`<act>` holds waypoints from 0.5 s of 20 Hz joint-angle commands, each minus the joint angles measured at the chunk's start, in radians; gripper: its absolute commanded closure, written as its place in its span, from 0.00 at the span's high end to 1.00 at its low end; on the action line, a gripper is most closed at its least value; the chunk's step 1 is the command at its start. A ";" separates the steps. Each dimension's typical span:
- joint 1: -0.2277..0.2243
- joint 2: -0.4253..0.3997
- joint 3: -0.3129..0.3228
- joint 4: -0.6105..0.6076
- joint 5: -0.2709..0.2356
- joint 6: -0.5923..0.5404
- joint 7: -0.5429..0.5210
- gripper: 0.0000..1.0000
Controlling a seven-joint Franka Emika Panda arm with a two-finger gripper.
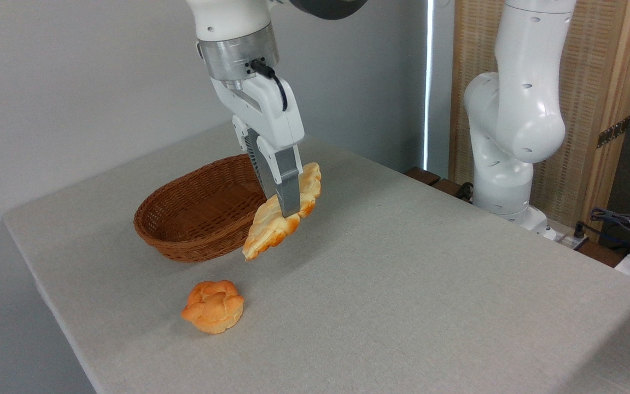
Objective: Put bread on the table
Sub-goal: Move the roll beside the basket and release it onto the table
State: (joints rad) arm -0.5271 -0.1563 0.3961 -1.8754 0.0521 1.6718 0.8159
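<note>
Camera view, fixed, looking across my bench (402, 306). Nearest me, toward the near-left edge, a round knotted orange bun (213, 306) sits on the cloth by itself. Behind it, toward the left edge, stands the brown wicker basket (194, 213). I have the bread (271, 227) in the air just beside the basket's right rim, tilted with its lower tip pointing down toward the bench and not touching it. The fingers (287, 205) are clamped on the loaf around its middle. Farther back, past the far-right edge, I see the arm's white base (509, 158).
</note>
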 commanded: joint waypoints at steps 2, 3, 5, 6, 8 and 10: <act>-0.011 -0.009 0.007 0.009 0.014 -0.023 0.014 1.00; -0.010 -0.009 0.009 0.016 0.014 -0.023 0.015 1.00; -0.010 -0.009 0.009 0.024 0.012 -0.023 0.015 1.00; -0.010 -0.009 0.013 0.030 0.011 -0.023 0.014 1.00; -0.010 -0.009 0.029 0.036 0.006 -0.021 0.014 1.00; -0.010 -0.009 0.029 0.045 0.005 -0.023 0.014 1.00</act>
State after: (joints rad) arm -0.5286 -0.1595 0.4092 -1.8535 0.0521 1.6718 0.8196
